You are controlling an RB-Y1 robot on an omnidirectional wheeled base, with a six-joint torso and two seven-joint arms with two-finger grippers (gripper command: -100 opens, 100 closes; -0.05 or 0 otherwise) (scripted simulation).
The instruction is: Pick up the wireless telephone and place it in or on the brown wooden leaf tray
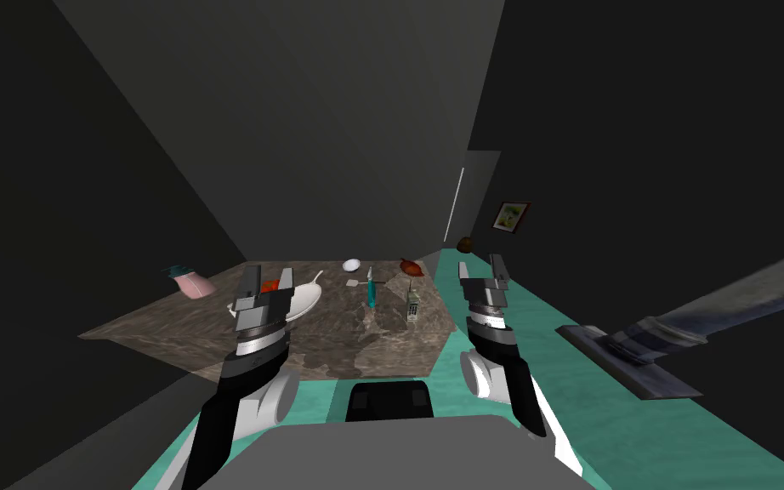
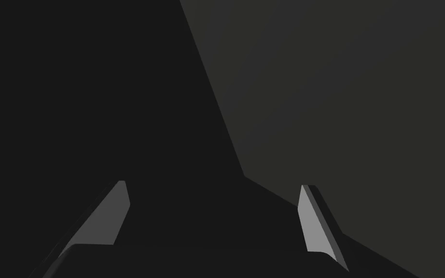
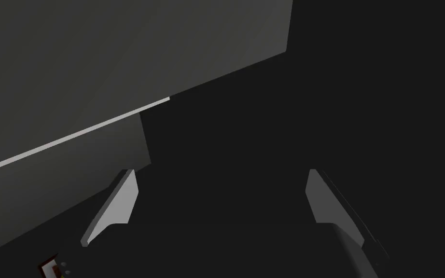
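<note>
Near the table (image 1: 339, 344) edge lies the telephone (image 1: 413, 304); left gripper (image 1: 269, 277), right gripper (image 1: 480, 266) both spread.

Both forearms are stretched forward, side by side and well apart, with the wrists raised. The left gripper (image 1: 269, 279) is pointed up and ahead, and its two fingers (image 2: 118, 212) are seen spread wide in the left wrist view. The right gripper (image 1: 480, 270) is posed alike at much the same height, and its fingers (image 3: 120, 202) are likewise held parted.
</note>
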